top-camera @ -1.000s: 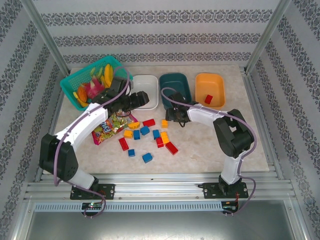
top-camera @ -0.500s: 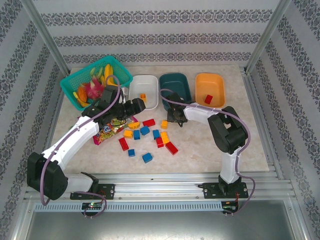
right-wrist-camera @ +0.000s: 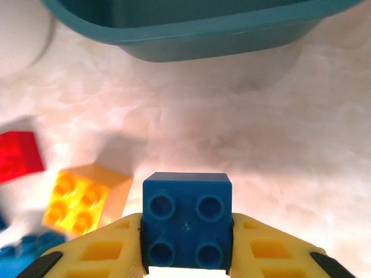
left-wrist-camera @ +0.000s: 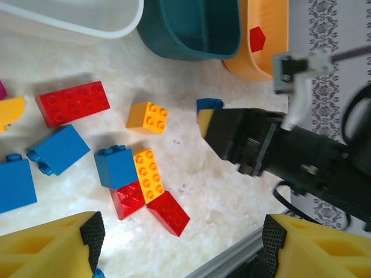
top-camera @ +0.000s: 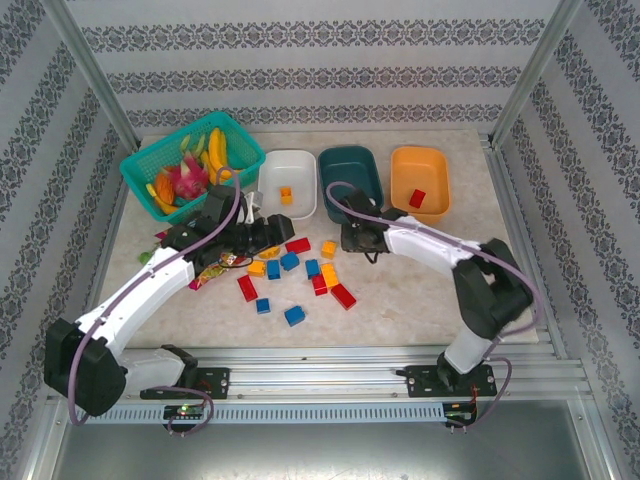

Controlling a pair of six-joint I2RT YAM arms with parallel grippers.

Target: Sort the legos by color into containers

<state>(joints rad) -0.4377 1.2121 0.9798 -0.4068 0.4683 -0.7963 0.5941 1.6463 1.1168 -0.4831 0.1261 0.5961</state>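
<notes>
Blue brick (right-wrist-camera: 186, 202) is clamped in right gripper (right-wrist-camera: 186, 234), lower centre; left gripper (left-wrist-camera: 182, 234) is held apart. A drop short of the teal tub (right-wrist-camera: 191, 23) is risked through shallow hold.

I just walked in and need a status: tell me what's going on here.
Two robot arms are sorting lego bricks into tubs by color. The right gripper is shut on a blue brick just in front of the dark teal tub. The left gripper hangs open over the loose bricks on the table. The white tub holds one orange-yellow brick, the orange tub one red brick.
</notes>
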